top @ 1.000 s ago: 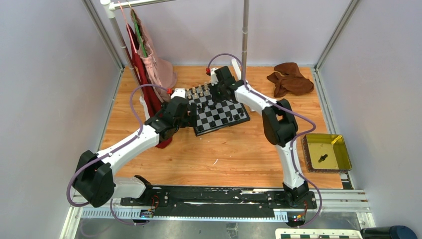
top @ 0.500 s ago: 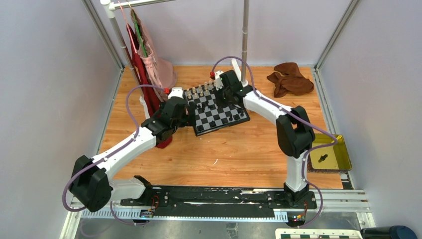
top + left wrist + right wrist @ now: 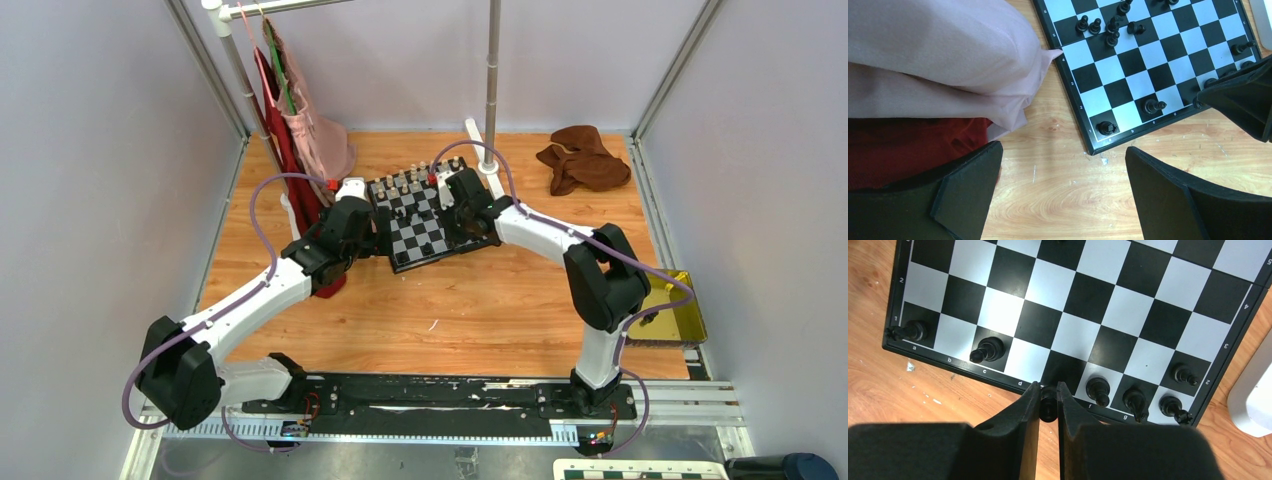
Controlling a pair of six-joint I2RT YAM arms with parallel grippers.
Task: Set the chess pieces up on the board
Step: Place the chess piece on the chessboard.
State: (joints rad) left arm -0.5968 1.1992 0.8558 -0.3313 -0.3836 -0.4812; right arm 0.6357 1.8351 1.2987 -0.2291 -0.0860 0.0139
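Observation:
The board [image 3: 432, 213] lies at the middle back of the table, with cream pieces [image 3: 402, 183] along its far edge and black pieces [image 3: 989, 349] on its near rows. My right gripper [image 3: 1048, 390] is shut on a black chess piece [image 3: 1048, 407], holding it over the near edge of the board [image 3: 1128, 305] by file e. Black pieces stand on a1 [image 3: 915, 330], c1, f1 [image 3: 1097, 386], g1, h1 and h2. My left gripper [image 3: 1063, 160] is open and empty over bare wood just off the board's near left corner [image 3: 1098, 145]. A cluster of black pieces [image 3: 1112, 27] stands mid-board.
Pink and red garments [image 3: 300, 130] hang from a rack at the back left, the pink cloth [image 3: 943, 60] touching the board's left edge. A brown cloth [image 3: 583, 157] lies back right. A yellow tray [image 3: 675, 318] holding one black piece sits at the right edge.
My right gripper has moved from the board's middle towards the near edge, carrying the black piece. My left arm has barely moved.

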